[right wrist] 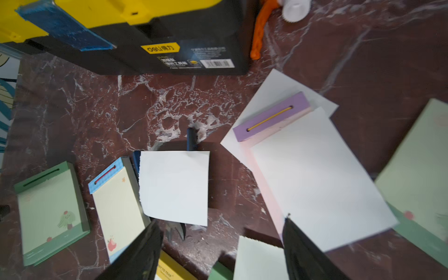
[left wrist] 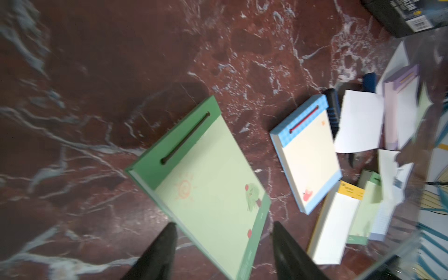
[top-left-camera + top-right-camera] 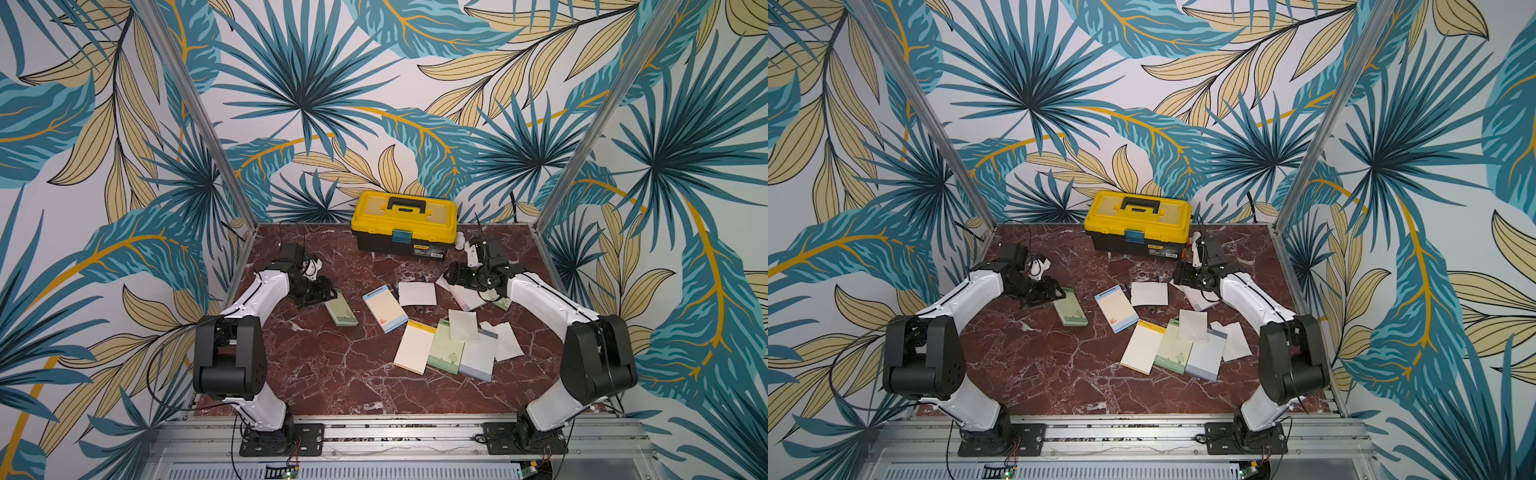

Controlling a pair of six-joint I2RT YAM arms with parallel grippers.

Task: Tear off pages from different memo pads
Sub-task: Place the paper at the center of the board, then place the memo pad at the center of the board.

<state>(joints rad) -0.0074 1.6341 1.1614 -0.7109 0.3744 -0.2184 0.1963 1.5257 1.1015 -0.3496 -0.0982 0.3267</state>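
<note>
The bench point(image 3: 324, 374) is dark red like marble, with thin white lines running across it. The walls point(image 3: 307, 83) are white with big teal and sandy yellow leaves. The toolbox point(image 3: 374, 214) has a yellow lid, a black bottom and a blue clasp. The green pad point(image 2: 208, 184) shows a faint orange sun and a little green figure with red dots. The blue pad point(image 2: 308, 155) has a checked blue edge, cream paper and a red band. The purple pad point(image 1: 271, 116) has a yellow band. The loose page point(image 1: 174, 186) is plain white.
</note>
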